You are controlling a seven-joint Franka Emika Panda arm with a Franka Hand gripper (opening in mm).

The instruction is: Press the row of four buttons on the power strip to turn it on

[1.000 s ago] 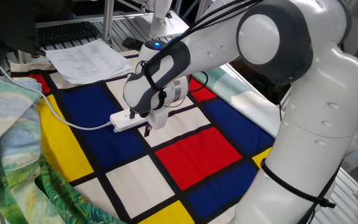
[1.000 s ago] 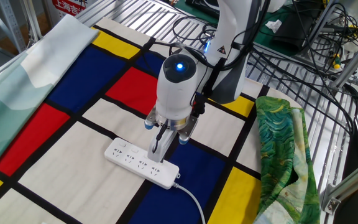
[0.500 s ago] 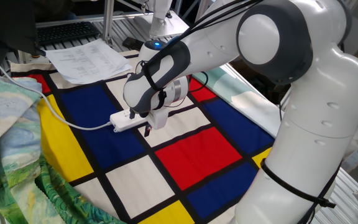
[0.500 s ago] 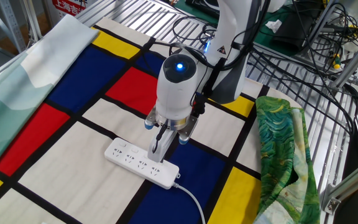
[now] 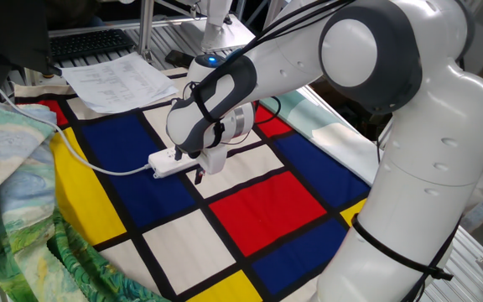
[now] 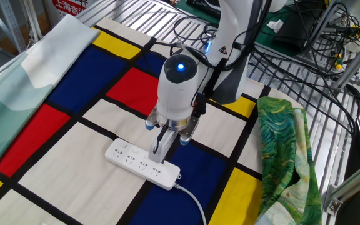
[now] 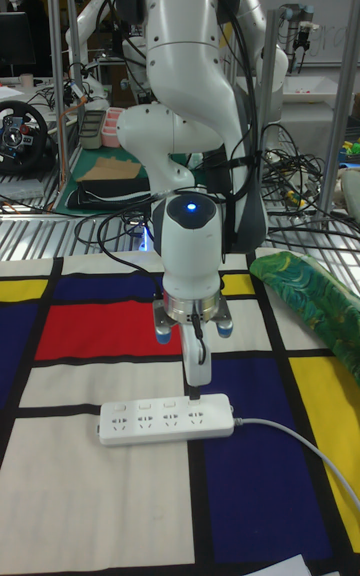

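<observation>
- I see the power strip [image 6: 142,164] lying flat on the checkered cloth [image 6: 55,169], its long axis running along the cloth's near edge in the tall fixed view.
- Its cable [image 7: 300,441] leaves the end nearest the green fabric [image 6: 286,150].
- The gripper [image 7: 197,384] points straight down onto the row of four buttons [image 7: 170,403]; I cannot tell its finger gap.

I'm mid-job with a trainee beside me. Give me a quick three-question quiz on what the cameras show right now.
1. True or false: the cable leaves the power strip at the end nearer the green cloth.
2. The gripper is over: A) the strip's cable-side half; B) its far end; C) bare cloth beside it.
3. Fill in: the light on the arm's wrist glows ____.
Key: 1 true; 2 A; 3 blue.
</observation>
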